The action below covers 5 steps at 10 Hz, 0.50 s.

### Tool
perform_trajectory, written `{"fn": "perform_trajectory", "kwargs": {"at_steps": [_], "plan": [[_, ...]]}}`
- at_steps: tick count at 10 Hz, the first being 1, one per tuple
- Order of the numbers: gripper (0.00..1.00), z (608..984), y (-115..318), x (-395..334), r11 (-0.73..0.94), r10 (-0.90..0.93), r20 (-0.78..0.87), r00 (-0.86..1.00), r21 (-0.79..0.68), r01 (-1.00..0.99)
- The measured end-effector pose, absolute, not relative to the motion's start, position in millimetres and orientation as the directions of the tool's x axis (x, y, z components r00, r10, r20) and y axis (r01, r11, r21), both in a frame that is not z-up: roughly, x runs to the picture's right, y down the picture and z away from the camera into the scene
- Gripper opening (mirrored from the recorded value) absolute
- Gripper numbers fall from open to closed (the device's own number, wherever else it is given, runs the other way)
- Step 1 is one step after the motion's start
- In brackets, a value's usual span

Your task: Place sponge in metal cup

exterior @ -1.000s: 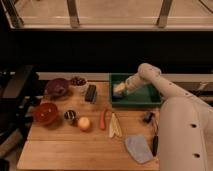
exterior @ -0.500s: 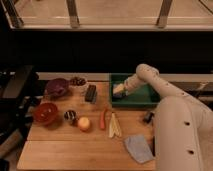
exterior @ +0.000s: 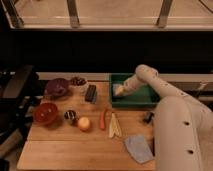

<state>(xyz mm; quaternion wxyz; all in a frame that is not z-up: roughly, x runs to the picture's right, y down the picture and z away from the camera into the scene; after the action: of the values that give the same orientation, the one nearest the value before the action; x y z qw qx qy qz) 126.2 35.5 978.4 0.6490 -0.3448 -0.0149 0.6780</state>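
Sponge in green bin, claw just beside it

Arm bent leftward, hand low, centre-right

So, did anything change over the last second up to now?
Barely anything visibly moved. The gripper stays low in the green tray, right at the sponge, which is not lifted yet. The metal cup, red bowl, orange and grey cloth lie where they were.
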Motion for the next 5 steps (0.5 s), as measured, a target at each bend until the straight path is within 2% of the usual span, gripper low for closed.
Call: {"fn": "perform_trajectory", "kwargs": {"at_steps": [2,5], "plan": [[0.0,978,36,126,-0.159,0.892,-0.446,0.075,-0.466,-0.871],[0.0,961,21,136,-0.15,0.91,-0.41,0.06,-0.461,-0.875]]}}
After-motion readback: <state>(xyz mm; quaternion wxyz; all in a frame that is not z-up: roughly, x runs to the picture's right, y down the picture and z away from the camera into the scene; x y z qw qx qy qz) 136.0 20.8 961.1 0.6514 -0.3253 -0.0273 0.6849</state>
